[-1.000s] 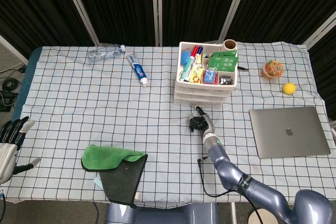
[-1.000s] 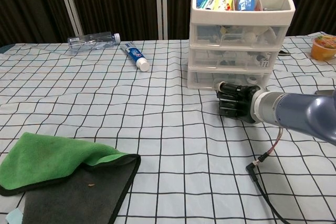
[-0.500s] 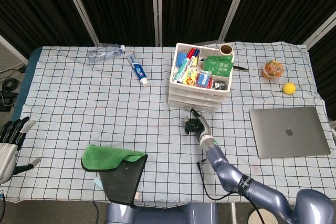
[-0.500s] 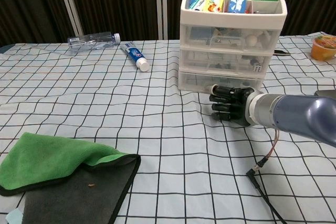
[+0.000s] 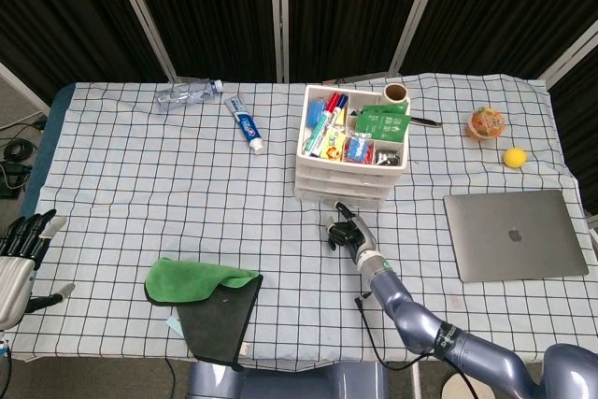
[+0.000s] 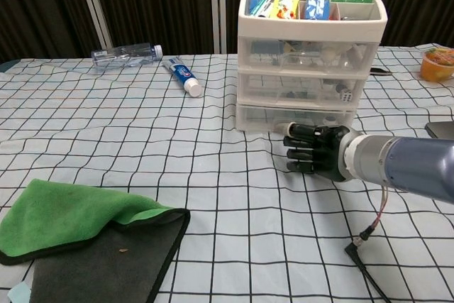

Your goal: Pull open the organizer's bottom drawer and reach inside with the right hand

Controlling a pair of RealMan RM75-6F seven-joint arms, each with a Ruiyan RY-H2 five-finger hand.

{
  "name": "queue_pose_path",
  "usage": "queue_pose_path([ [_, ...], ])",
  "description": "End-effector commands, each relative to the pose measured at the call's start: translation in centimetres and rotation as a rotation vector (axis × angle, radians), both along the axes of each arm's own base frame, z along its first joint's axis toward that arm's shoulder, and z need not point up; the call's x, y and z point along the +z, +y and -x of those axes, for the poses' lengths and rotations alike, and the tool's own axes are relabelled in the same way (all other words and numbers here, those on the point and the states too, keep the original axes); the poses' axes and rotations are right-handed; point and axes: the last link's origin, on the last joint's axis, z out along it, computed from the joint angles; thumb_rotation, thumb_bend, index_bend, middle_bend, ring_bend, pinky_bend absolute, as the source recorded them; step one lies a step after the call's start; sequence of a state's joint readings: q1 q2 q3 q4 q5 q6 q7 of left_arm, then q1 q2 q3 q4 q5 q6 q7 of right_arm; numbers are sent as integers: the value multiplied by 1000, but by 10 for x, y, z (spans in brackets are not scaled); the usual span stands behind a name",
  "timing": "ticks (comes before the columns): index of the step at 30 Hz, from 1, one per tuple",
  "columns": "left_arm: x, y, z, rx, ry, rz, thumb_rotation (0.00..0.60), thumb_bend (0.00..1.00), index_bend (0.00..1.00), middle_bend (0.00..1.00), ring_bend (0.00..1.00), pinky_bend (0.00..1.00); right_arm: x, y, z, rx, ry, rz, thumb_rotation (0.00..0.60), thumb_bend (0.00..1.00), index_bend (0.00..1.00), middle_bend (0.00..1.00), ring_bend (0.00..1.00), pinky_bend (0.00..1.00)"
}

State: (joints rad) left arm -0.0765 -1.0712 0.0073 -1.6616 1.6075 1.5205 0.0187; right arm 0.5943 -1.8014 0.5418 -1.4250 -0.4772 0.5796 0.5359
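Curling its dark fingers at the bottom drawer (image 6: 298, 116) of the white three-tier plastic organizer (image 5: 349, 163), the right hand (image 6: 313, 150) is gripping its front; whether the drawer is open is unclear

Black curtains (image 5: 355, 7), checked tablecloth (image 5: 121, 165), grey floor (image 5: 14, 100)

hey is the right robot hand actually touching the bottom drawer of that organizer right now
Cannot tell. In the chest view the right robot hand overlaps the front of the bottom drawer, hiding any contact or gap; the head view is too small to settle it.
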Motion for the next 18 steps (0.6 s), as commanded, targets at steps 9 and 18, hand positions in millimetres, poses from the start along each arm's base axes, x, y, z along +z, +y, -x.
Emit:
queue_pose_path([
  [9, 0, -2, -2, -7, 0, 3, 600, 0, 0, 0, 0, 0, 1, 17, 5, 19, -16, -36, 600, 625, 294, 1000, 963, 817],
  [18, -1, -3, -3, -11, 2, 8, 600, 0, 0, 0, 0, 0, 4, 28, 5, 43, -25, -48, 600, 627, 318, 1000, 963, 817],
])
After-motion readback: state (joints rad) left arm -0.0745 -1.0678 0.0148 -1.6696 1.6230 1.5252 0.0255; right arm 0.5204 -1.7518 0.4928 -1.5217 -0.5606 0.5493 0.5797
